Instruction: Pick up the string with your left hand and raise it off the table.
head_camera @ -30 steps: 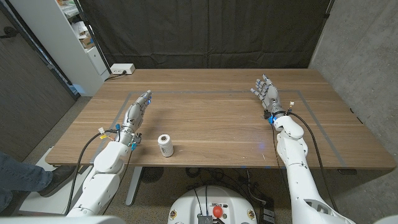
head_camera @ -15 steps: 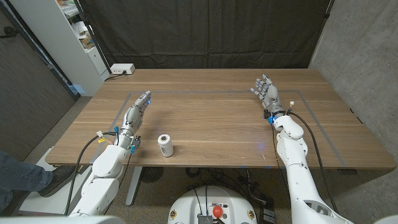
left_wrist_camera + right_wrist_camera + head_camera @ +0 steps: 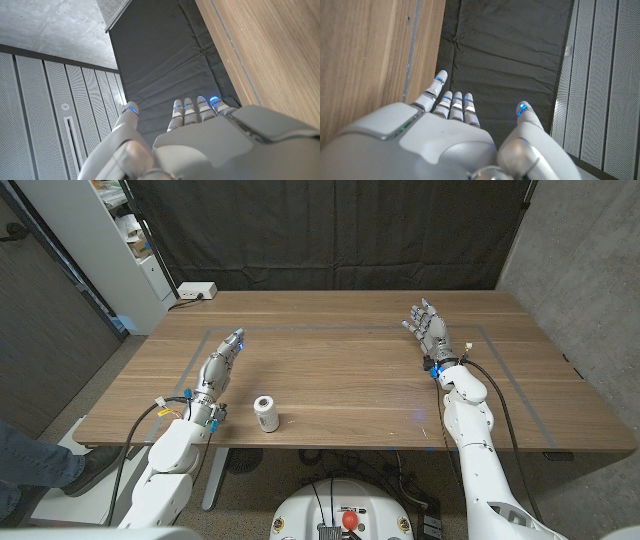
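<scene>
A robot waits at a wooden desk (image 3: 340, 380) with the task not yet begun: the string, a small white spool (image 3: 265, 414), stands on its end near the desk's front edge at about 7 o'clock from the desk's centre, untouched and free of both hands. The left hand (image 3: 220, 364) hangs over the desk at about 10 o'clock from the spool, near it but apart, its fingers straight and close together, pointing toward the far edge and holding nothing; the left wrist view shows the same straight fingers with the thumb (image 3: 129, 111) set out to one side. By that pose it looks parked in a ready stance, not set for a grasp, and it would likely have to draw back and swing toward 4 o'clock to come over the spool. The right hand (image 3: 428, 328) is raised at the desk's far right, at about 2 o'clock from the centre and well apart from the spool, fingers spread and empty, seemingly kept clear since the job belongs to the left. A thin taped outline (image 3: 350, 330) marks a work area on the desk; the spool sits at its near left edge. A white power strip (image 3: 196, 291) rests at the far left corner.
</scene>
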